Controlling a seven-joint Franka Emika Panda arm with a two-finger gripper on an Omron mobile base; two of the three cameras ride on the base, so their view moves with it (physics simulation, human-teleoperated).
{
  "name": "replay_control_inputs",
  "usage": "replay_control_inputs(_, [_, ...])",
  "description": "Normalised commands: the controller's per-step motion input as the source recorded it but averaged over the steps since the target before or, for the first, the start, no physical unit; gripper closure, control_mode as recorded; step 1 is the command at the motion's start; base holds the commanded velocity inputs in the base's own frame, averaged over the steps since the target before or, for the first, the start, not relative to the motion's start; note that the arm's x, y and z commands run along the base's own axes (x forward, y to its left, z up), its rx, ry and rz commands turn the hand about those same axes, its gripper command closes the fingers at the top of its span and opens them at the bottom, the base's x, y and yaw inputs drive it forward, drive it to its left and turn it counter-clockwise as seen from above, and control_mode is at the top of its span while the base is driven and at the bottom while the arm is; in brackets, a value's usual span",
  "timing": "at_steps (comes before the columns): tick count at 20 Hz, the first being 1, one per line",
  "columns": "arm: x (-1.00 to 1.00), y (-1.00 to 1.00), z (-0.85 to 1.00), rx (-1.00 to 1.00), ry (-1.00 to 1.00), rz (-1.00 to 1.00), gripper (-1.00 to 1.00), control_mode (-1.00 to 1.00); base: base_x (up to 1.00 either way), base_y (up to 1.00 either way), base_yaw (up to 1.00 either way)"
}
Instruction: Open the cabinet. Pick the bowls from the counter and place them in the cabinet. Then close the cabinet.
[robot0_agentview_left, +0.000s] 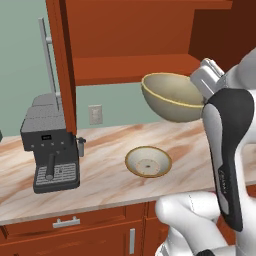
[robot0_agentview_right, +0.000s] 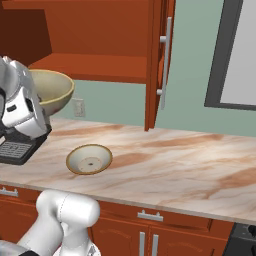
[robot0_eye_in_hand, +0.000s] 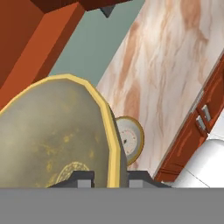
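Observation:
The cabinet (robot0_agentview_left: 135, 67) stands open, its doors (robot0_agentview_right: 155, 65) swung out and its lower shelf bare. My gripper (robot0_eye_in_hand: 111, 177) is shut on the rim of the deep tan bowl (robot0_agentview_left: 170, 97), which hangs tilted in the air just below and in front of that shelf. From the right base view the same bowl (robot0_agentview_right: 50, 92) shows behind my hand. The rim runs between my two fingertips (robot0_eye_in_hand: 81, 177) in the hand view. On the counter (robot0_agentview_left: 100, 175) below sits the shallow bowl (robot0_agentview_left: 148, 161), upright with its cream inside showing (robot0_agentview_right: 89, 159).
A grey espresso machine (robot0_agentview_left: 50, 145) stands on the counter at the left, under the open left door (robot0_agentview_left: 62, 65). A wall outlet (robot0_agentview_left: 95, 114) is behind it. Red-brown drawers (robot0_agentview_left: 65, 222) run under the counter. A dark-framed window (robot0_agentview_right: 235, 55) is at the right.

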Motion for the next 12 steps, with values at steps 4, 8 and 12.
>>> replay_control_inputs(4, [-0.08, 0.00, 0.21, 0.02, -0.14, 0.00, 1.00, -1.00, 0.00, 0.00, 0.00])
replay_control_inputs(8, [-0.07, -0.03, 0.02, 0.04, -0.26, 0.01, 1.00, -1.00, 0.00, 0.00, 0.00])
replay_control_inputs(12, [0.00, 0.00, 0.00, 0.00, -0.30, 0.00, 1.00, -1.00, 0.00, 0.00, 0.00])
